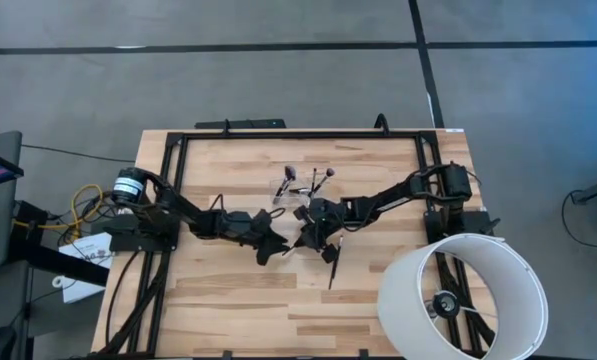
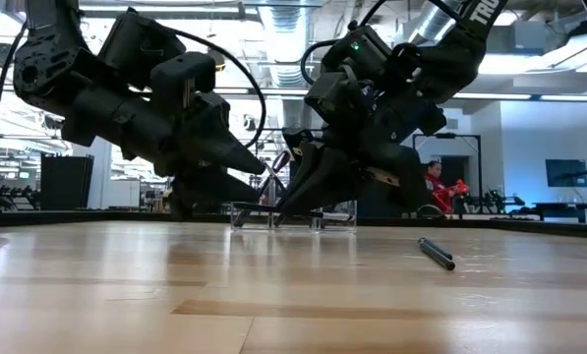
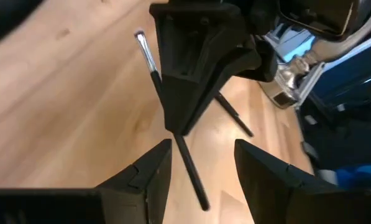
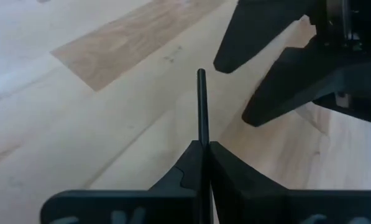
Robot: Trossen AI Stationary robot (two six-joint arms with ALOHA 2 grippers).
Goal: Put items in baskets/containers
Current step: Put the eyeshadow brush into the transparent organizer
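My right gripper (image 1: 306, 238) (image 4: 202, 149) is shut on one thin dark brush (image 3: 186, 163), whose silver ferrule and bristle tip (image 3: 140, 41) show in the left wrist view. My left gripper (image 1: 274, 246) (image 3: 201, 163) is open, its fingers on either side of that brush's handle end without touching it. A second brush (image 1: 335, 266) (image 2: 436, 253) lies flat on the table toward the right. The clear cup (image 1: 281, 188) (image 2: 293, 214) stands behind the grippers with several brushes (image 1: 316, 180) standing in it. My right gripper pinches the brush between its two fingers on the handle (image 4: 201, 127), about mid-length below the ferrule. The fingers (image 3: 184, 93) come slanting down from the table's right, and the brush runs along them, its handle end (image 4: 201, 76) sticking out past the fingertips. Whether it rests on the table does not show.
A large white lamp shade (image 1: 465, 295) stands at the table's near right corner. A black frame (image 1: 298, 134) runs around the table's edge. Bare wood lies near the front edge (image 1: 248, 315). A person (image 2: 433, 183) is in the room beyond.
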